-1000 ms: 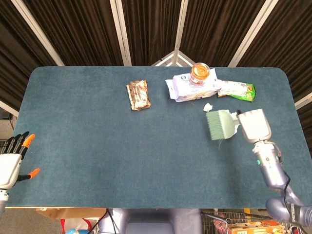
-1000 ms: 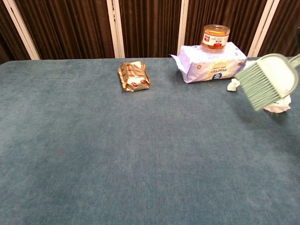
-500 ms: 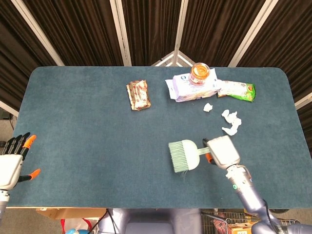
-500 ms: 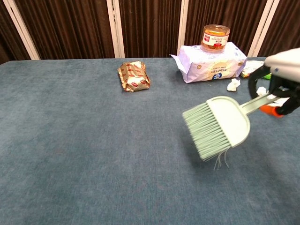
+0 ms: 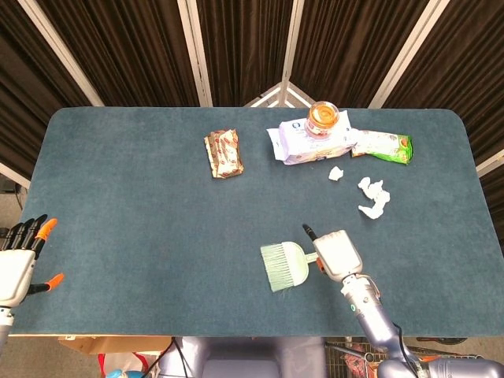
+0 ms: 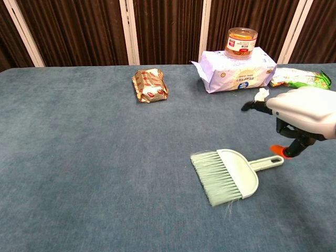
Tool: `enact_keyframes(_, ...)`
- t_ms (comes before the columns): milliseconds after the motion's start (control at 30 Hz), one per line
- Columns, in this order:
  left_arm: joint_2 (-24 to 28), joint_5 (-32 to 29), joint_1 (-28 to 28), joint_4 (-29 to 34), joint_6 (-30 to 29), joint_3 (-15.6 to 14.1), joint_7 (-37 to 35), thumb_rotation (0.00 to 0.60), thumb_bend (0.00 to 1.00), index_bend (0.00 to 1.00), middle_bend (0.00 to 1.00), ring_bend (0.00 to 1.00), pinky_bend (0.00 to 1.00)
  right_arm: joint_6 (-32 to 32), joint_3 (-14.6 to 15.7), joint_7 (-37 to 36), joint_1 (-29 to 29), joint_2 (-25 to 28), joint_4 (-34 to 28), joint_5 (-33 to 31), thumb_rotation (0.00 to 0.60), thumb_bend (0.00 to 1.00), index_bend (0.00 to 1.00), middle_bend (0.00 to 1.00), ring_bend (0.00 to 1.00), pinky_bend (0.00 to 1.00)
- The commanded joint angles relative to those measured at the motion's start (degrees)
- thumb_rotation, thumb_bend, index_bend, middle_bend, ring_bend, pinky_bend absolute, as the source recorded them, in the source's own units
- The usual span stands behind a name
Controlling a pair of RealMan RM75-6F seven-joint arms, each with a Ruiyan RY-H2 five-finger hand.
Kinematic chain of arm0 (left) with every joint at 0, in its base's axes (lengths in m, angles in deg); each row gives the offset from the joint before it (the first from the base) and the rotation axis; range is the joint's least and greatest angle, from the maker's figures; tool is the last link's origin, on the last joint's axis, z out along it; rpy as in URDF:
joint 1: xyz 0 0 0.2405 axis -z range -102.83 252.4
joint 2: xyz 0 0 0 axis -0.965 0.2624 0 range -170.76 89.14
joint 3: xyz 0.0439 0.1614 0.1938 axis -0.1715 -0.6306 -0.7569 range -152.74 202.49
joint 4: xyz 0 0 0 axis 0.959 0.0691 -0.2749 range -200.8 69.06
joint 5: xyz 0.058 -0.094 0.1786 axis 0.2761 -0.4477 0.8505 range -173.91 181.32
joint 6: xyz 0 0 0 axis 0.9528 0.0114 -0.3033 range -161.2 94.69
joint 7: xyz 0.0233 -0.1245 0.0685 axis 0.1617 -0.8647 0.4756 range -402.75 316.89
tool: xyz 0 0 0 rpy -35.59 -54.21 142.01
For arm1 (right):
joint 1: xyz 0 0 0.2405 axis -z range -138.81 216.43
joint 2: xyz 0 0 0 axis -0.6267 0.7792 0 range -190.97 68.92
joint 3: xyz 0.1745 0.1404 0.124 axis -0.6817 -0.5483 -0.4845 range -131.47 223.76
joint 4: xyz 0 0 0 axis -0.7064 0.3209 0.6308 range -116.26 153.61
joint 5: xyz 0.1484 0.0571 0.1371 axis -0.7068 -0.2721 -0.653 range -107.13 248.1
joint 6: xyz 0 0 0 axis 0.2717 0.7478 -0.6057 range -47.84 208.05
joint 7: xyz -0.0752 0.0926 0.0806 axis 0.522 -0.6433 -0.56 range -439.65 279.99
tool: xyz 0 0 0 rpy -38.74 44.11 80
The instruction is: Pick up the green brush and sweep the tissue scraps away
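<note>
The green brush (image 5: pixel 283 265) (image 6: pixel 228 175) lies flat on the blue table (image 5: pixel 142 228), near the front edge and right of centre, bristles pointing left. My right hand (image 5: pixel 337 253) (image 6: pixel 302 113) hovers just over the handle's end (image 6: pixel 273 161). Its fingers are spread, one stretched out to the left, and its orange thumb tip sits beside the handle without enclosing it. White tissue scraps (image 5: pixel 374 197) and a smaller scrap (image 5: pixel 336 173) (image 6: pixel 261 94) lie further back on the right. At the table's front left corner, my left hand (image 5: pixel 17 264) holds nothing, fingers apart.
A wet-wipes pack (image 5: pixel 309 144) (image 6: pixel 236 71) with an orange-lidded jar (image 5: pixel 322 116) (image 6: pixel 242 41) on it stands at the back. To its right lies a green snack bag (image 5: pixel 384 146) (image 6: pixel 300 77), and a brown snack packet (image 5: pixel 224 153) (image 6: pixel 150 84) lies at the back centre-left.
My right hand carried the brush from beside the tissue scraps toward the front centre and lowered it flat onto the table. Its fingers have spread off the handle. The left hand stayed put.
</note>
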Motion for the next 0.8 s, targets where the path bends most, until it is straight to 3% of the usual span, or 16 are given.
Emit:
enact_keyframes(33, 0.0, 0.0, 0.0, 0.0, 0.1, 0.0, 0.0, 0.6, 0.0, 0.0, 0.0, 0.0, 0.02, -1.7, 0.4, 1.7, 0.5, 0.2, 0.8, -0.6, 0.6, 0.3, 0.0, 0.95, 0.96, 0.89)
enact_keyframes(133, 0.0, 0.1, 0.0, 0.1, 0.0, 0.0, 0.1, 0.6, 0.0, 0.0, 0.0, 0.0, 0.02, -3.0, 0.3, 1.6, 1.2, 1.3, 0.6, -0.6, 0.6, 0.3, 0.0, 0.95, 0.94, 0.86)
enact_keyframes(200, 0.0, 0.1, 0.0, 0.1, -0.1, 0.0, 0.1, 0.6, 0.0, 0.0, 0.0, 0.0, 0.02, -3.9, 0.5, 1.2, 1.9, 2.4, 0.4, -0.2, 0.6, 0.3, 0.0, 0.88, 0.87, 0.79)
enact_keyframes(267, 0.0, 0.1, 0.0, 0.1, -0.2, 0.0, 0.2, 0.6, 0.0, 0.0, 0.0, 0.0, 0.02, -5.5, 1.2, 0.5, 2.9, 4.3, 0.6, 1.9, 0.6, 0.3, 0.0, 0.72, 0.71, 0.66)
enact_keyframes(333, 0.0, 0.2, -0.1, 0.0, -0.3, 0.0, 0.2, 0.6, 0.0, 0.0, 0.0, 0.0, 0.02, -7.1, 2.3, -0.6, 4.1, 6.0, 0.9, 4.4, 0.6, 0.3, 0.0, 0.49, 0.47, 0.46)
enact_keyframes(433, 0.0, 0.2, -0.1, 0.0, -0.4, 0.0, 0.1, 0.6, 0.0, 0.0, 0.0, 0.0, 0.02, -10.0, 4.1, -4.5, 7.0, 9.1, 1.3, 8.0, 0.6, 0.3, 0.0, 0.24, 0.2, 0.23)
enact_keyframes(533, 0.0, 0.4, -0.2, -0.2, -0.6, 0.0, 0.3, 0.6, 0.0, 0.0, 0.0, 0.0, 0.02, -12.6, 5.9, -11.7, 10.7, 12.3, 0.9, 10.4, 0.6, 0.3, 0.0, 0.05, 0.03, 0.09)
enact_keyframes(600, 0.0, 0.5, -0.2, -0.3, -0.7, 0.0, 0.4, 0.6, 0.0, 0.0, 0.0, 0.0, 0.02, -14.0, 6.6, -15.8, 12.5, 13.6, 1.0, 11.8, 0.6, 0.3, 0.0, 0.0, 0.0, 0.04)
enact_keyframes(800, -0.4, 0.2, -0.2, -0.7, -1.0, 0.2, 2.0, 0.6, 0.0, 0.0, 0.0, 0.0, 0.02, -18.0, 9.3, -28.6, 18.1, 17.0, 1.0, 17.4, 0.6, 0.3, 0.0, 0.0, 0.0, 0.04)
